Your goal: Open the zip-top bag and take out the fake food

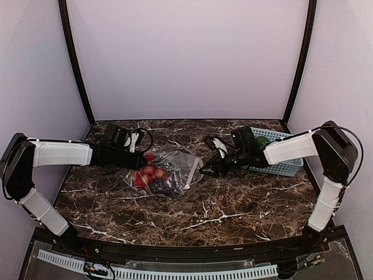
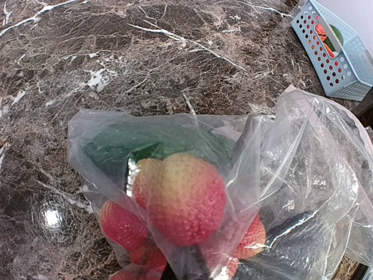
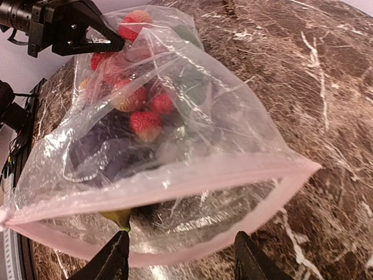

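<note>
1. The dark marble worktop carries everything.
2. The zip-top bag lies mid-worktop, somewhat toward the back edge. Its pink zip mouth gapes toward the right side.
3. The light blue basket sits at the back right corner, apart from the bag.
4. The left gripper is clamped on the bag's closed end.
5. The right gripper stands at the bag's mouth, fingers spread apart with the lower lip between them.
6. The fake food, red strawberries with green and dark purple pieces, is inside the bag.
</note>
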